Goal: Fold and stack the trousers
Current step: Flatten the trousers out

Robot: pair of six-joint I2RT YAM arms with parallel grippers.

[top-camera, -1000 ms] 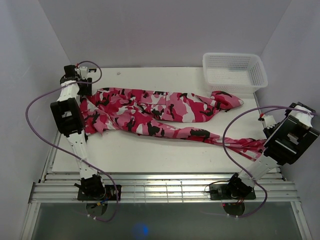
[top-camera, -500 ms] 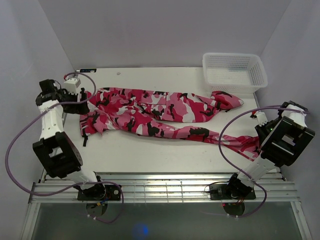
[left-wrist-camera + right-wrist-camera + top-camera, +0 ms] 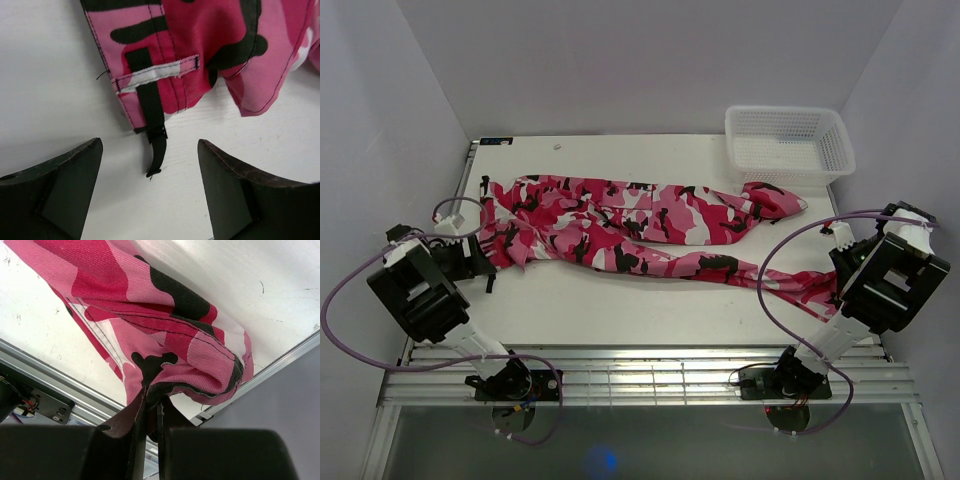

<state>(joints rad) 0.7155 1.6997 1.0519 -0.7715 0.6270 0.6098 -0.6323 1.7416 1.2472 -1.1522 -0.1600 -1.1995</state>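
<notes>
Left of the white plastic mesh basket (image 3: 788, 140), the long pink, red, white and black camouflage cloth trousers (image 3: 640, 225) lie spread out, unfolded. My left gripper (image 3: 149, 165) hovers released before the waistband's black webbing strap (image 3: 150, 95); my right gripper (image 3: 152, 415) is clenched on a leg hem. Judged next: grasp the waistband, begin the first fold.

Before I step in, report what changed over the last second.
The left gripper came off the trousers' far waist corner, swung back toward the near edge and now hangs open at the near waist corner. The right gripper stayed shut on the near leg's hem, drawing it slightly left. The basket did not move.
</notes>
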